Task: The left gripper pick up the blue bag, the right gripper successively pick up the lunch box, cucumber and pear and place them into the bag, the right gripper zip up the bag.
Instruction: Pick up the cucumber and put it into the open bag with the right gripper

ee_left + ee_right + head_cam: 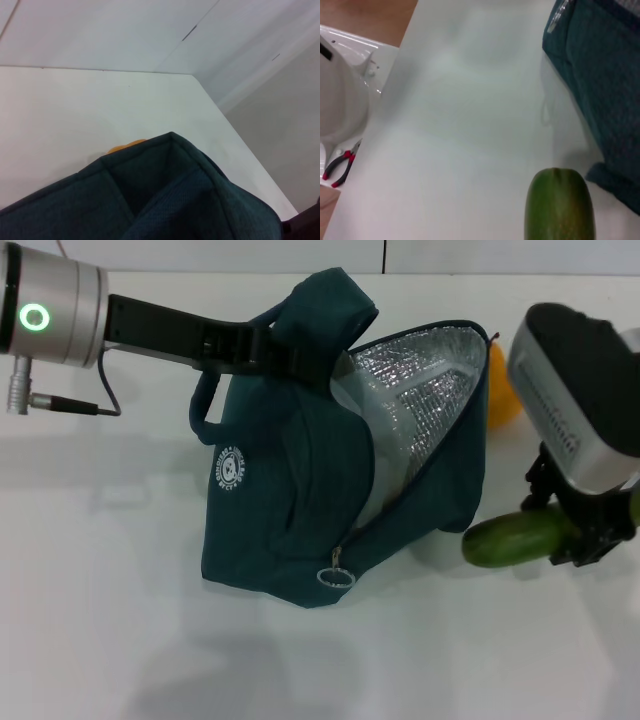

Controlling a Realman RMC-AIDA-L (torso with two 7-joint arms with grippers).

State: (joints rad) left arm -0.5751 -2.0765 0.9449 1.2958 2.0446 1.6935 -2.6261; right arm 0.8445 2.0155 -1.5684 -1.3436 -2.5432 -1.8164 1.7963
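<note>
R pincer [590, 535] clamped on cucumber [515, 538] by worktop's right edge, for loading | L pincer [262, 348] grips blue bag [280, 510] rim, mouth kept open | pear [500, 390] waiting behind.

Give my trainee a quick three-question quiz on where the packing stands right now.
1. True or false: the blue bag is zipped shut.
2. What is the right hand gripping?
3. Where is the pear? A) beyond the bag on the table B) in the left hand

Key:
1. False; its foil-lined mouth gapes open, held up by the left hand.
2. The cucumber.
3. A.
</note>
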